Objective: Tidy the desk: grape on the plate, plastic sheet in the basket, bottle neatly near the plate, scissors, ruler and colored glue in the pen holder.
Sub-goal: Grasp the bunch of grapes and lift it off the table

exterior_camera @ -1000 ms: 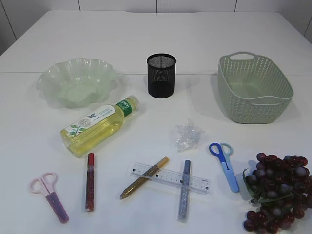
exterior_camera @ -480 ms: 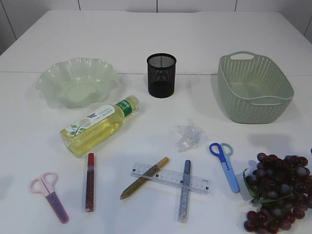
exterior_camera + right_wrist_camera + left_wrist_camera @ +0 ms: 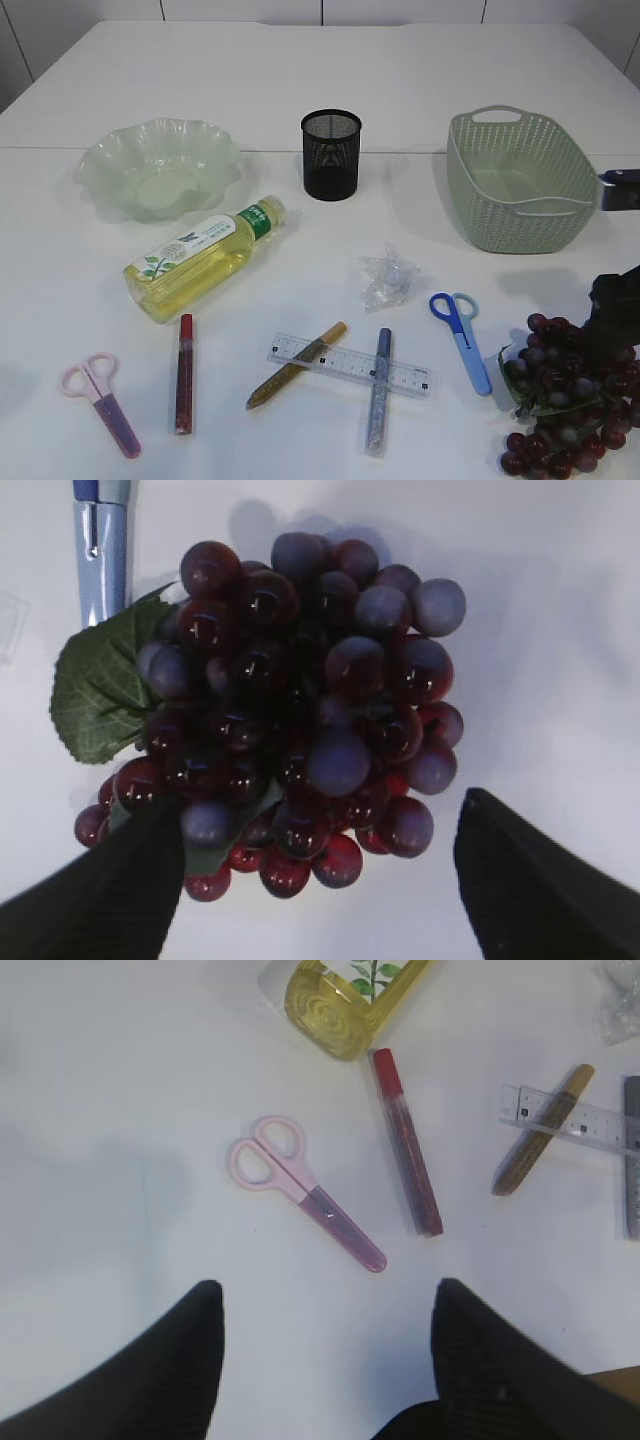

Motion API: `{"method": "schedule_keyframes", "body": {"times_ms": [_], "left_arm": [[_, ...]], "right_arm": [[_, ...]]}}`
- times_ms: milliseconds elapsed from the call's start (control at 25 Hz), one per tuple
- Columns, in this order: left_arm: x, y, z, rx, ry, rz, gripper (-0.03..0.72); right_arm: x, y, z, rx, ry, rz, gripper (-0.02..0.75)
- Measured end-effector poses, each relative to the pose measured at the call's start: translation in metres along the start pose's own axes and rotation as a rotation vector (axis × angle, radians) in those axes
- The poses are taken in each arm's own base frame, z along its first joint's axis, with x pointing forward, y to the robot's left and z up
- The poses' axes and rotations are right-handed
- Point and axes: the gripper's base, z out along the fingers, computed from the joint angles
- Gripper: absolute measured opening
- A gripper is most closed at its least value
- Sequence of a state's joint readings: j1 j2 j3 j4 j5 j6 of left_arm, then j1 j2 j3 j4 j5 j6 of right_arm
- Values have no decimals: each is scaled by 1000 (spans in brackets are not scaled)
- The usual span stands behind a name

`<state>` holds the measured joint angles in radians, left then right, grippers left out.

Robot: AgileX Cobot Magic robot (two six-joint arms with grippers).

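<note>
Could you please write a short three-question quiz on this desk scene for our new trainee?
1. True or false: the ruler lies under both the gold glue pen and the blue glue pen.
2. Which item is directly below the right pincer? A) grape bunch B) bottle C) basket
3. Fill in: the pink scissors lie ahead of the left pincer, whose jaws are ____.

Key: 1 false; 2 A; 3 open
</note>
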<state>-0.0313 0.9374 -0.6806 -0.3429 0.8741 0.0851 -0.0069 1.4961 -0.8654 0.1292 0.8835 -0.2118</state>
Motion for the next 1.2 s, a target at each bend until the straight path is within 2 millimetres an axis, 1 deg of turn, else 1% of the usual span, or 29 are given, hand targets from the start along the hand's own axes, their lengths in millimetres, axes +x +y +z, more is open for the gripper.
{"method": "schedule_keyframes", "body": {"times_ms": [160,320,440,600,760,960,1200], "left_arm": [[-1,0,0,-1,-11,1,477],[-2,0,0,-2,-20,2,477],[-2,0,0,-2,-22,4,477],[-2,0,0,-2,-22,4,477],[-2,0,0,-2,-24,4,477],[-2,0,0,-2,-24,6,476],[-2,0,0,-2,-24,6,476]], "right_arm": [[-6,-3,16,7,23,0,652],[-10,-6,26,19,34,-8,651],[-14,-7,24,29,18,-13,651],[-21,-8,17,44,5,-29,651],[-21,-12,17,83,18,-65,647],[-22,-14,34,67,74,-56,642],[-25,-15,52,54,101,-43,637]]}}
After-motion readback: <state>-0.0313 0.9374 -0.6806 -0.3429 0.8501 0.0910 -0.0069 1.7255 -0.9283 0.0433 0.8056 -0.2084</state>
